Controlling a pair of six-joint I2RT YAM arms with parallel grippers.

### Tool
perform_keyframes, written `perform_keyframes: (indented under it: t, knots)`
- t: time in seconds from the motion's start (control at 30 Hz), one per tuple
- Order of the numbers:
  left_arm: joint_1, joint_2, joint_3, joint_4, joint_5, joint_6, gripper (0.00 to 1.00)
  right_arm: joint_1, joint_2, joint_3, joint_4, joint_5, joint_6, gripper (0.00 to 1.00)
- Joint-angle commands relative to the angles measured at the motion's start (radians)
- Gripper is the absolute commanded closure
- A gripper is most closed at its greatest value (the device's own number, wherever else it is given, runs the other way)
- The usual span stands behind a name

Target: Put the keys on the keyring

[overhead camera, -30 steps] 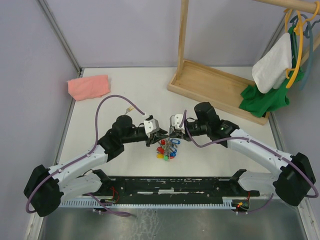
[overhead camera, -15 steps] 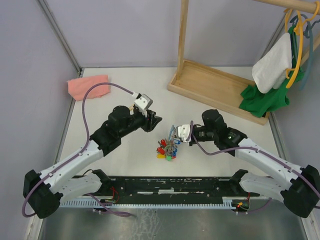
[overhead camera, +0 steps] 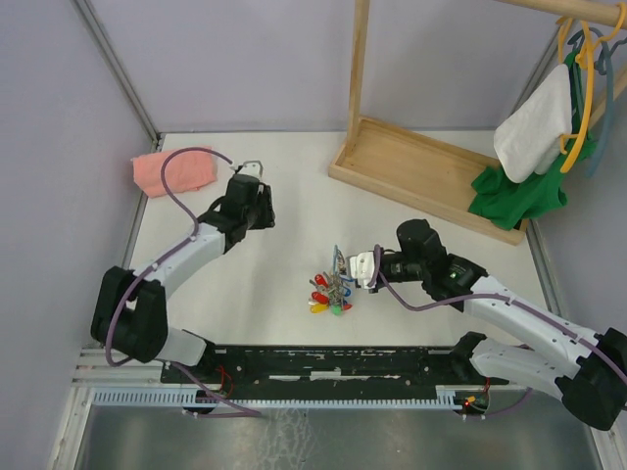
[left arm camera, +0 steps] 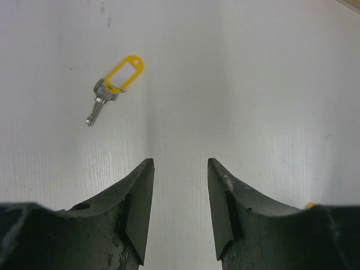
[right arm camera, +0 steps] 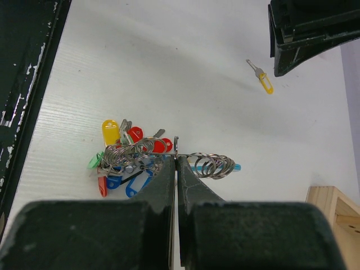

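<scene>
My right gripper (overhead camera: pixel 341 264) is shut on the thin metal keyring (right arm camera: pixel 176 147), holding it upright at the table's middle. On the ring hang a bunch of coloured-head keys (right arm camera: pixel 128 156) and a row of small split rings (right arm camera: pixel 214 165). A green head (right arm camera: pixel 93 162) shows at the bunch's edge; I cannot tell whether it is on the ring. My left gripper (overhead camera: pixel 257 204) is open and empty, far left of the bunch. In the left wrist view the yellow-head key (left arm camera: pixel 115 87) lies alone on the table ahead of the gripper (left arm camera: pixel 180 164). It also shows in the right wrist view (right arm camera: pixel 260 76).
A pink cloth (overhead camera: pixel 174 168) lies at the back left. A wooden rack base (overhead camera: pixel 421 171) stands at the back right, with a green garment (overhead camera: pixel 519 191) and a white cloth (overhead camera: pixel 534 122) hanging over it. A black rail (overhead camera: pixel 333 362) runs along the near edge.
My left arm has let go and swung away from the keyring to the back left, now open above the yellow key. My right gripper has kept hold of the ring and barely moved.
</scene>
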Motion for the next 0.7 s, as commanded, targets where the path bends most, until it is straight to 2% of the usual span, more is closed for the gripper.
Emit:
perform_keyframes:
  t: [0.0,0.1,0.33,0.67]
  knots:
    - [0.051,0.128,0.103,-0.043,-0.171,-0.194,0.53,0.007,-0.022,0.016,0.038,-0.012,-0.02,0.99]
    - [0.068,0.203,0.123,-0.051,-0.225,-0.269,0.59,0.009,-0.007,0.026,0.024,-0.024,-0.027,0.99]
    - [0.105,0.354,0.214,-0.087,-0.295,-0.39,0.59,0.01,-0.003,0.031,0.007,-0.035,-0.036,0.99]
    - [0.117,0.493,0.349,-0.108,-0.289,-0.42,0.59,0.012,0.018,0.037,-0.007,-0.047,-0.04,0.99]
